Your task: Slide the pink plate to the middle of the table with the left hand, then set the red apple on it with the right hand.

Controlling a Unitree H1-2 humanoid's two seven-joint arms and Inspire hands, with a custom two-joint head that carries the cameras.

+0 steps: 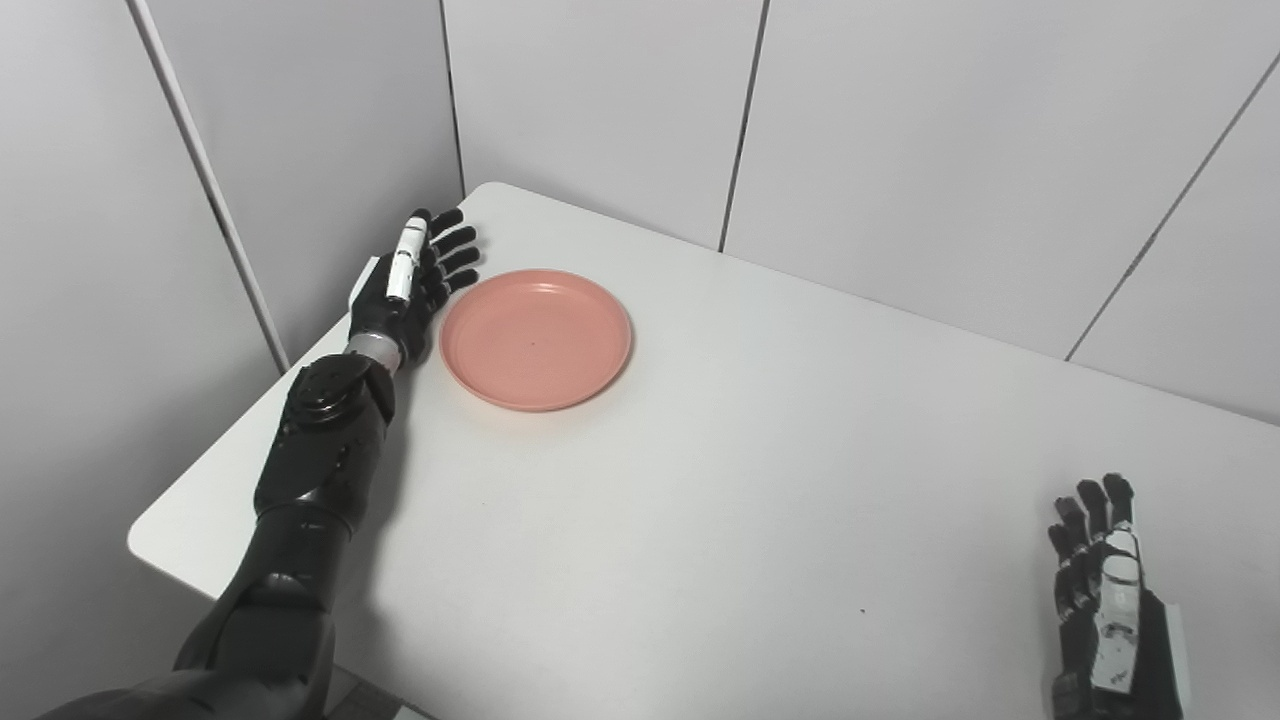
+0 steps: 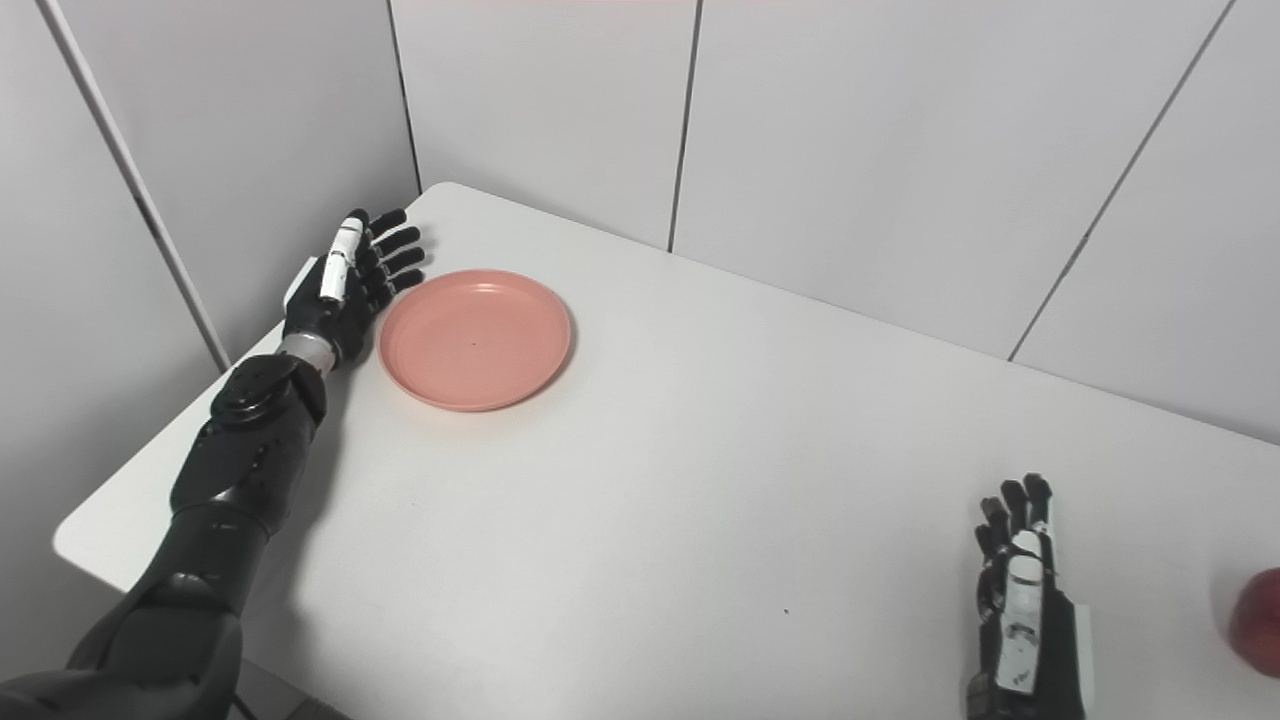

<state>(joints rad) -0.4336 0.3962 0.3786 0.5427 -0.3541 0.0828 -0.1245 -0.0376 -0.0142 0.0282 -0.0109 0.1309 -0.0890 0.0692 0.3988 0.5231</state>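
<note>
Evidently poised to push, the black left hand [image 1: 412,280], fingers spread, flanks the round pink plastic plate [image 1: 536,338] at nine o'clock; the right hand [image 2: 1022,600] waits open near the red apple [image 2: 1258,622].

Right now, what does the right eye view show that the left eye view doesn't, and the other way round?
Only the right eye view shows the red apple, cut off by the picture's right edge, on the table to the right of the right hand.

The left eye view shows nothing that the right eye view lacks.

Both show the white table, the pink plate near its far left corner, the left hand open beside the plate's left rim, and the right hand open near the table's right side, holding nothing.
</note>
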